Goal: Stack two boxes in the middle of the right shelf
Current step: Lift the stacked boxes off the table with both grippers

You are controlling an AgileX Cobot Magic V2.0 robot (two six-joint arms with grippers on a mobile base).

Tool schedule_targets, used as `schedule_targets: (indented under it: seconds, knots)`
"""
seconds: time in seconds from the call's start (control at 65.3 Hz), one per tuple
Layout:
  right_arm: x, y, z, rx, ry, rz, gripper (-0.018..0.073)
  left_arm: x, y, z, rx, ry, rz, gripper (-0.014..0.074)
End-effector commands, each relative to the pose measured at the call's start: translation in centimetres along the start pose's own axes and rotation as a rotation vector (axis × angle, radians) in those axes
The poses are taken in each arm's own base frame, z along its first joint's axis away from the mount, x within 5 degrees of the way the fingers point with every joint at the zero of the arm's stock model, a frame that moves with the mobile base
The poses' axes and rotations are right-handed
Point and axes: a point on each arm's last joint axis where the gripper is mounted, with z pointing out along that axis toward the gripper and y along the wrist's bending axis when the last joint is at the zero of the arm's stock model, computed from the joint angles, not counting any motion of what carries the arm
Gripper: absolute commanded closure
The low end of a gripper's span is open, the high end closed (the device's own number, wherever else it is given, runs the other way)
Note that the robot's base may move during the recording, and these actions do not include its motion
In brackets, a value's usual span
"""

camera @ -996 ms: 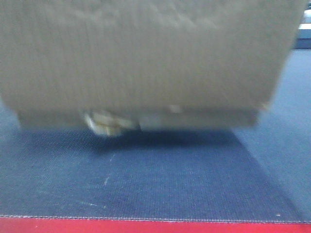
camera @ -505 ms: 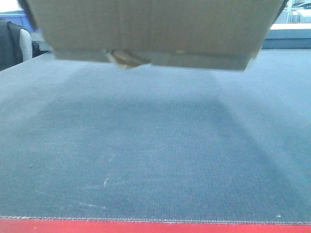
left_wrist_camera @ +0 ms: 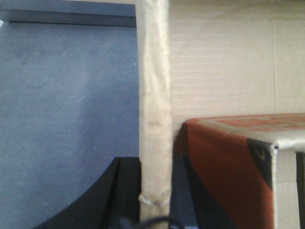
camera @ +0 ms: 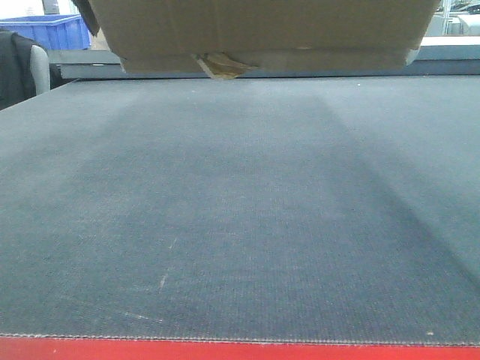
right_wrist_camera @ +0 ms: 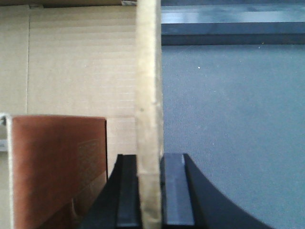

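My left claw (left_wrist_camera: pixel 155 191) and right claw (right_wrist_camera: pixel 150 186) are each pinched nearly closed on an upright side wall of the open cardboard box (camera: pixel 262 30). It hangs clear above the grey felt-like surface (camera: pixel 240 225), with a tape tuft (camera: pixel 217 66) dangling from its bottom edge. I judge the lift done, but no shelf shows in any view, so carrying, placing and a second box all remain. Inside, a red-brown carton (left_wrist_camera: pixel 224 162) sits close to the wall my left claw grips.

One cardboard box (camera: pixel 262 30), one red-brown carton (left_wrist_camera: pixel 224 176), one blue bin (camera: pixel 56 30)
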Motion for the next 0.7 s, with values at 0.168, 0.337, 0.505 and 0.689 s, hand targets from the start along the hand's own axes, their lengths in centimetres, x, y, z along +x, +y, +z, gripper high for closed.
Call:
schedule_targets:
  seconds: [0.168, 0.337, 0.505, 0.689]
  knots:
    - [-1.2, -0.3, -0.8, -0.006, -0.078, -0.004, 0.0715, -1.0, -0.1, -0.8, 0.017, -0.079, 0.014, 0.0707]
    - [-1.2, -0.3, -0.8, -0.007, -0.08, -0.004, 0.0715, -1.0, -0.1, -0.8, 0.016, -0.078, 0.014, 0.0707]
    - [-1.4, -0.2, -0.9, -0.019, -0.102, -0.008, 0.0715, -1.3, 0.2, -0.8, -0.017, -0.106, 0.054, 0.0707]
    - [-1.7, 0.0, -0.7, -0.04, -0.132, -0.009, 0.0715, -2.1, 0.7, -2.6, -0.001, -0.161, 0.043, 0.0707]
